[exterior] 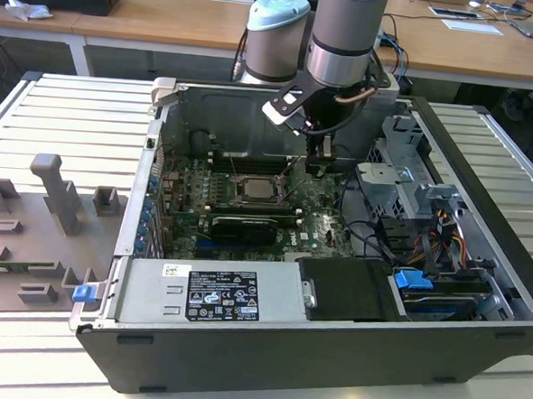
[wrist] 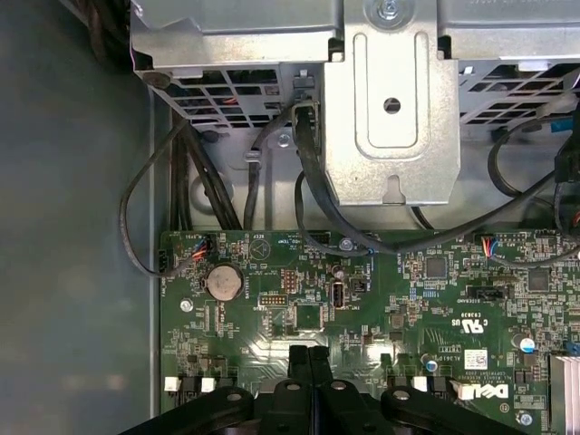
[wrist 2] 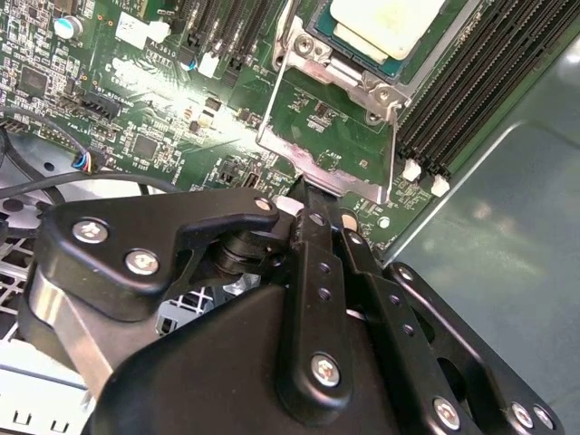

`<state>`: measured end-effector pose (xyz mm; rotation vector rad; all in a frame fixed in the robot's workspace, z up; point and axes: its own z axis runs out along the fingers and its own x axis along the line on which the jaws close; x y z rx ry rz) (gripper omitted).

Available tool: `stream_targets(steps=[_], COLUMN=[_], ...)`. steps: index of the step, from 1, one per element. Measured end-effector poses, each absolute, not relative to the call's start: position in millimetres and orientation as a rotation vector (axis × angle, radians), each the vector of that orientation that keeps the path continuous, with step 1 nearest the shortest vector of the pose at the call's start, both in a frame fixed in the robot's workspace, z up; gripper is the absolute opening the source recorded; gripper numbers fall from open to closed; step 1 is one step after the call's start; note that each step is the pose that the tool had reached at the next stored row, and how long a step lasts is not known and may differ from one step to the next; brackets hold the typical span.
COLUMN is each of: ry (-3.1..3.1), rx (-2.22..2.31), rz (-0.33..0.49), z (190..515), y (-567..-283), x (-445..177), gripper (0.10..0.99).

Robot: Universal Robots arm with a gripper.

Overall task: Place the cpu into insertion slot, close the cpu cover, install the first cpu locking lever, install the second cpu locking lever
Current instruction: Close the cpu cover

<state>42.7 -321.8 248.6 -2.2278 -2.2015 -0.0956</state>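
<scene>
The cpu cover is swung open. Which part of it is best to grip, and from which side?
Probably the free end bar of the cpu cover, opposite the hinge beside the cpu. It is a thin flat strip with a window behind, so pinch across its thickness, coming from the side away from the hinge, where the gripper sits.

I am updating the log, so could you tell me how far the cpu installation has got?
Done: the cpu sits in the insertion slot. In hand: the gripper, shut, touches the edge of the cpu cover, which stands open. Left: closing the cover and both lever steps.
</scene>
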Motion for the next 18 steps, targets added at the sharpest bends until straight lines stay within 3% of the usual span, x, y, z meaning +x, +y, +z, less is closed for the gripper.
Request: stream_targets(steps=[18], ry=[-2.201], rx=[-2.228], rz=[-0.096], z=[248.6], y=[-321.8], x=[38.8], gripper=[0.106])
